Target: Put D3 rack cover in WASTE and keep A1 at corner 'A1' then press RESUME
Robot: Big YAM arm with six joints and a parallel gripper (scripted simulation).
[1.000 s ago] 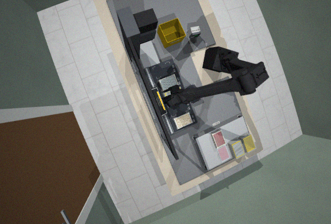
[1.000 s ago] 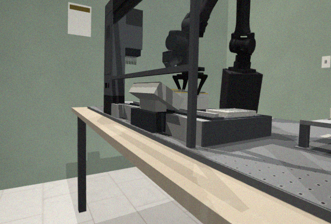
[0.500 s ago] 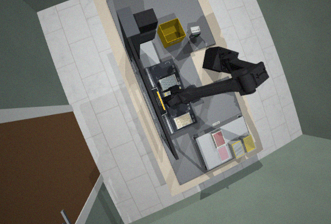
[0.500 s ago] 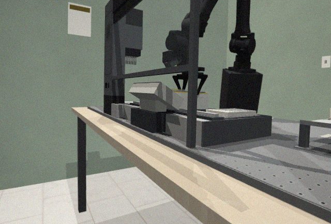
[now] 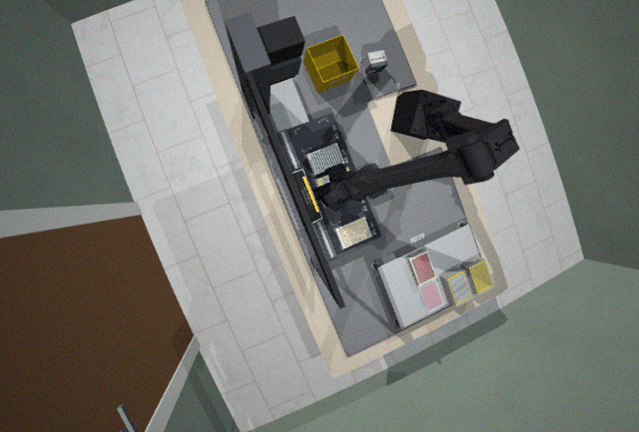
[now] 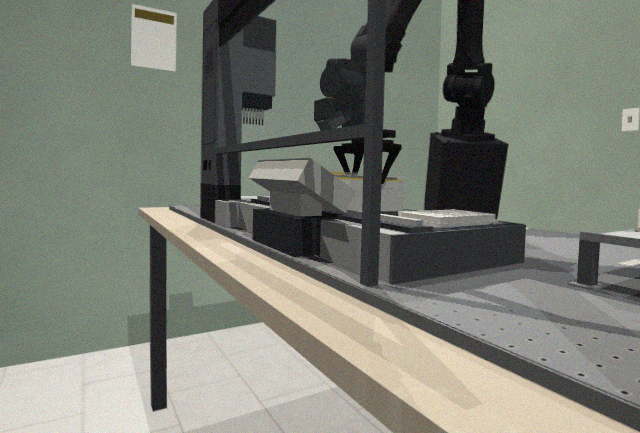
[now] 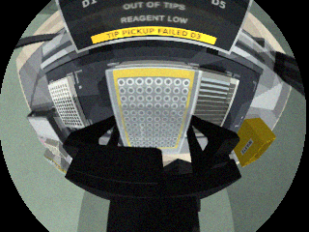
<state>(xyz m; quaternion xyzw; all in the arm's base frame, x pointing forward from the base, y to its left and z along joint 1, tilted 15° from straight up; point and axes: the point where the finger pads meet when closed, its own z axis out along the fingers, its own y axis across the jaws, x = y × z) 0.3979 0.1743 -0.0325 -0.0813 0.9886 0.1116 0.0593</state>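
The tip rack at D3 [image 7: 151,106] lies right under my wrist, with rows of holes and a yellow rim at its far end. Its cover [image 7: 153,84] lies on top of it. My gripper [image 7: 153,116] stands over the rack, one finger on each long side, and is shut on the cover. In the overhead view the gripper [image 5: 325,184] hides most of the rack. From the side its fingers [image 6: 364,162] reach down to the rack's top edge [image 6: 372,180]. The yellow waste bin [image 5: 329,62] stands beyond the deck's D5 end. The RESUME box [image 5: 376,60] stands beside it.
The reservoir at D4 [image 5: 324,158] and the open plate at D1 [image 5: 353,231] flank the rack. The panel strip [image 7: 154,37] glows yellow. The handler's gantry frame [image 6: 372,118] spans the deck above it. The shelf [image 5: 428,282] holds pink and yellow labware.
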